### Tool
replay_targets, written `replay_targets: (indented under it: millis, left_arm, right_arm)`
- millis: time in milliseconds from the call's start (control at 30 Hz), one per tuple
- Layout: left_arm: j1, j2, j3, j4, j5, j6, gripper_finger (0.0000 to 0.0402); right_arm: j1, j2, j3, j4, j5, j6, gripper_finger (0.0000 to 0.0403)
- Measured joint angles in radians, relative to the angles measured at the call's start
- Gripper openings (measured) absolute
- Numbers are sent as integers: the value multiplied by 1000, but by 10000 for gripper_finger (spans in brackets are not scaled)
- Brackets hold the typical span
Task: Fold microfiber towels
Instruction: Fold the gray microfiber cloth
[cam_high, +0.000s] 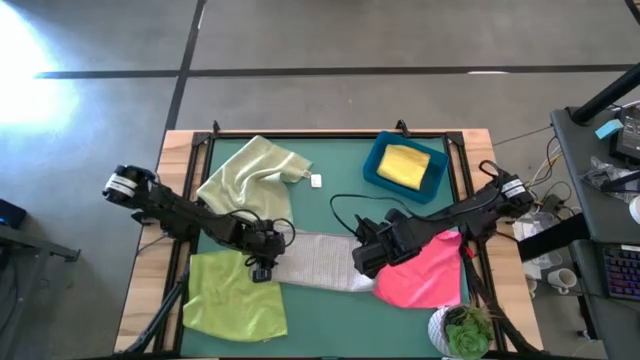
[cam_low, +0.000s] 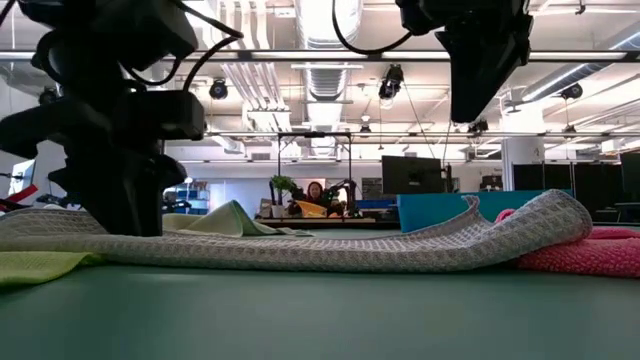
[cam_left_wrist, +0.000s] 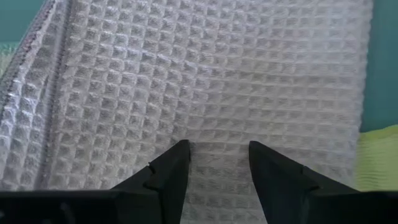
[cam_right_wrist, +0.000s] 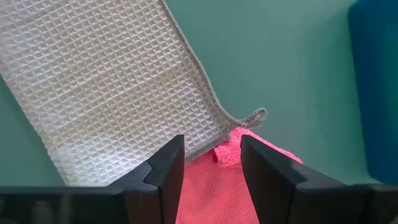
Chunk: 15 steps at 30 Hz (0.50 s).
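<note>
- Grey towel (cam_high: 315, 260) is seen from above in the middle of the table (cam_high: 340, 205), stretched between the left gripper (cam_high: 262, 268) and right gripper (cam_high: 366, 262), likely so both ends can be reached.
- From the low view, its right end is draped over the pink towel (cam_low: 585, 252).
- In the left wrist view, the fingers (cam_left_wrist: 168, 177) are spread above the weave, nothing pinched.
- In the right wrist view, the jaws are spread over the grey edge.

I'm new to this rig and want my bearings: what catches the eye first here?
The light grey towel lies as a folded strip across the table's middle, with the left pincer open just over one end and the right pincer open above the other end, where it overlaps the hot pink towel. The blue bin at the far right holds the yellow towel.
</note>
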Motion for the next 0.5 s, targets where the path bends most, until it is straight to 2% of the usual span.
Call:
replay_targets:
  millis: [200,500]
  left_arm:
    - [42,28,-4,3,7,105,154]
    - [179,10,2,-60,-25,208,154]
  right_arm:
    - [-28,0,0,0,2,-23,148]
    - [-39,0,0,-1,1,-23,148]
